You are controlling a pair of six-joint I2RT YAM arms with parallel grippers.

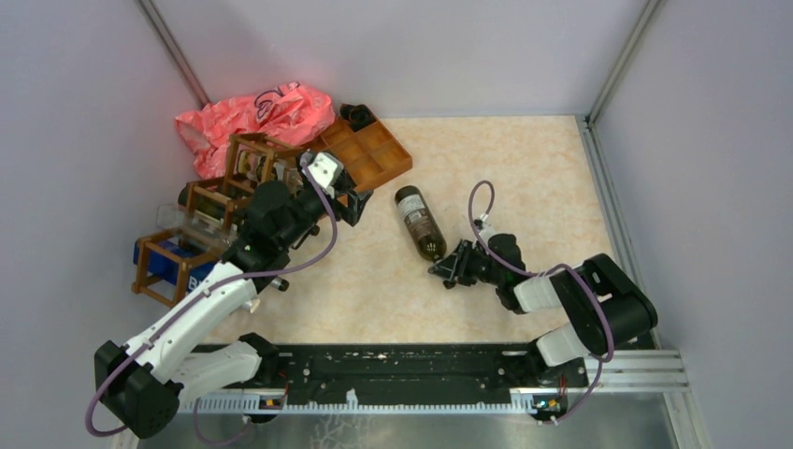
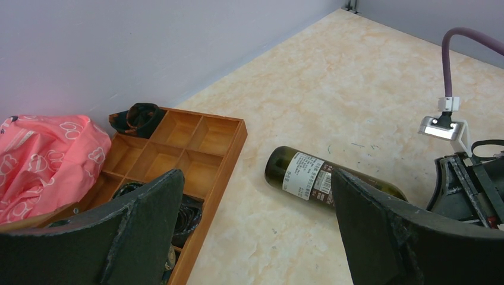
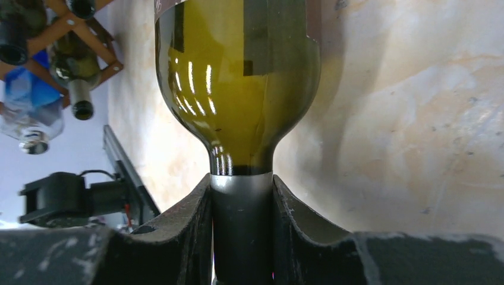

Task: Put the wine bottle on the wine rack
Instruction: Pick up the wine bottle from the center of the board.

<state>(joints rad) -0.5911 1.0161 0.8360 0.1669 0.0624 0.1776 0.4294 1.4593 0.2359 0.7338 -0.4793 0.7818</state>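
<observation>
Dark green glass marks the wine bottle (image 1: 418, 222), which lies on its side near the middle of the beige table (image 1: 524, 168), its base toward the far wall and its neck toward the near right. The right gripper (image 1: 455, 265) has its jaws pinched on that neck; in the right wrist view both fingers (image 3: 190, 219) press the neck's sides just past the shoulder. The wine rack (image 1: 201, 220) stands well apart at the table's left edge, close to the left wall, with other bottles in its cells. The left gripper (image 1: 351, 201) hangs between rack and bottle, jaws spread wide around nothing, just beside the near corner of the orange-brown tray (image 1: 369, 150). A pink bag (image 1: 252, 117) fills the far left corner behind the rack. Bare tabletop runs from the bottle's right side out to the right and far walls; on its left, a narrower strip separates it from the left gripper and the tray's edge.
</observation>
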